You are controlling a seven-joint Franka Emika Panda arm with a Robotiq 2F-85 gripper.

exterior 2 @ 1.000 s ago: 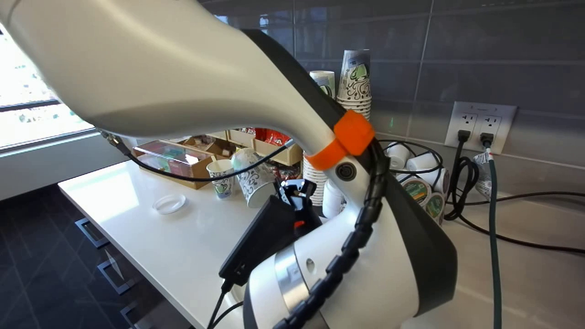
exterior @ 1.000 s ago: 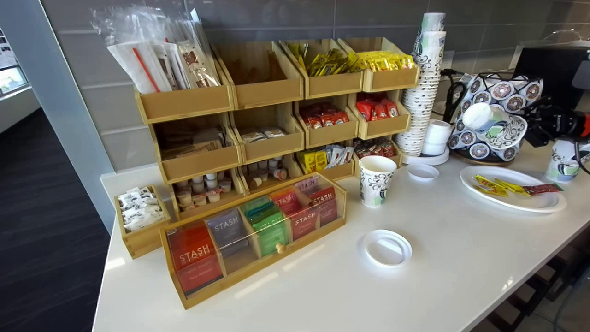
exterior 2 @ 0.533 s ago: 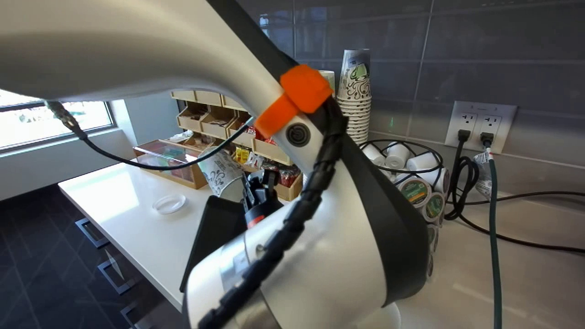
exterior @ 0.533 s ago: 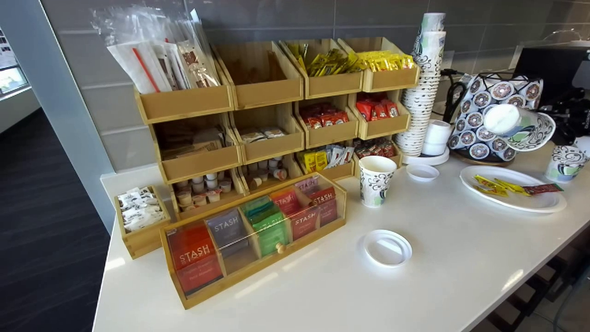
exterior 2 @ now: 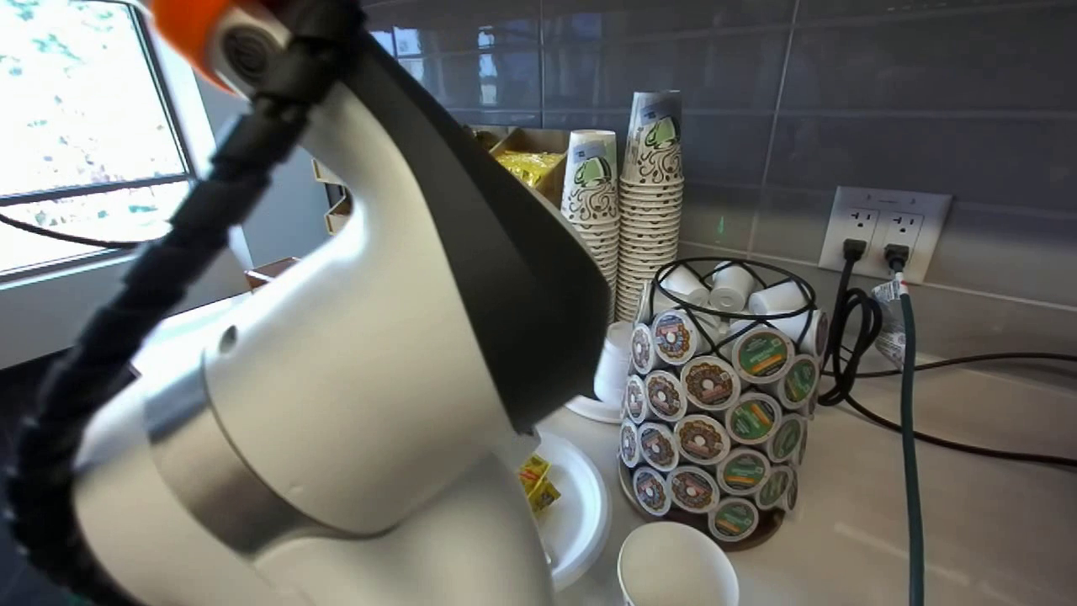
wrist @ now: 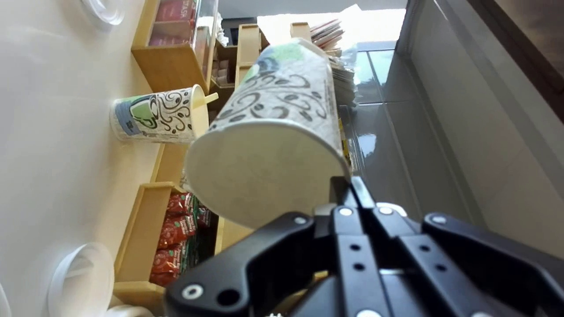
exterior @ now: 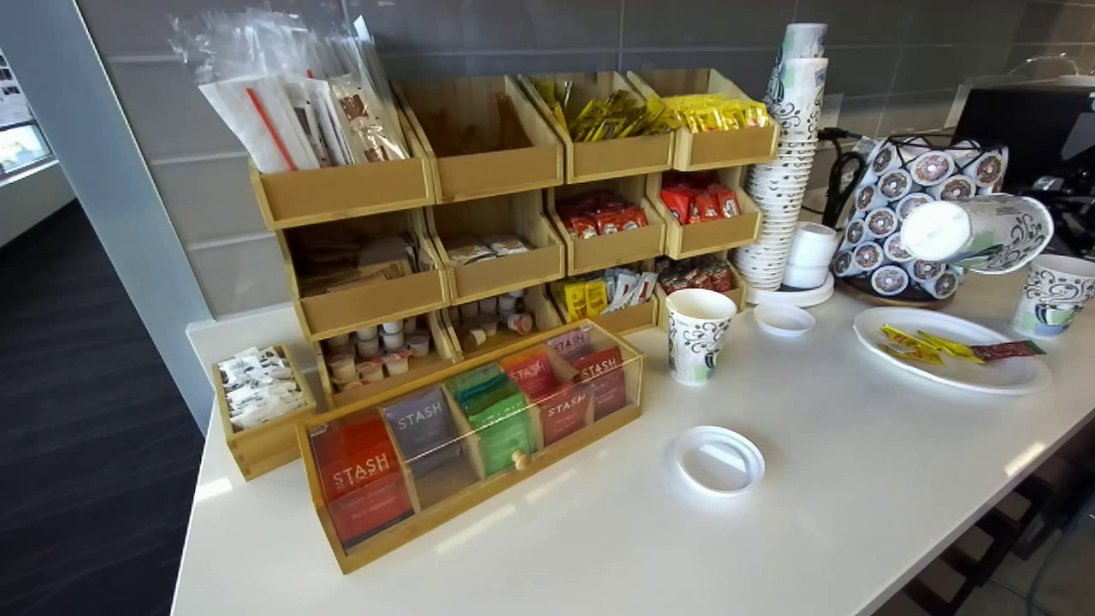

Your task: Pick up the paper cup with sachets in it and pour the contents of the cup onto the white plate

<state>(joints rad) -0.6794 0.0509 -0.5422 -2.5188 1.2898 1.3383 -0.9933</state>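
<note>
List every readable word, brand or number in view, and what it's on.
"STASH": several tea packets in the clear-lidded wooden box.
"20 A", perhaps: the wall outlet, tiny.
Too small or blurred: coffee pods, sachets, held paper cup, smaller print under "STASH".

You have white tabletop (exterior: 855,505) below the hand (wrist: 350,188), grey tiled wall (exterior 2: 909,101) beside it, dark floor (exterior: 94,385) and a bright window (exterior 2: 84,101) farther off.
</note>
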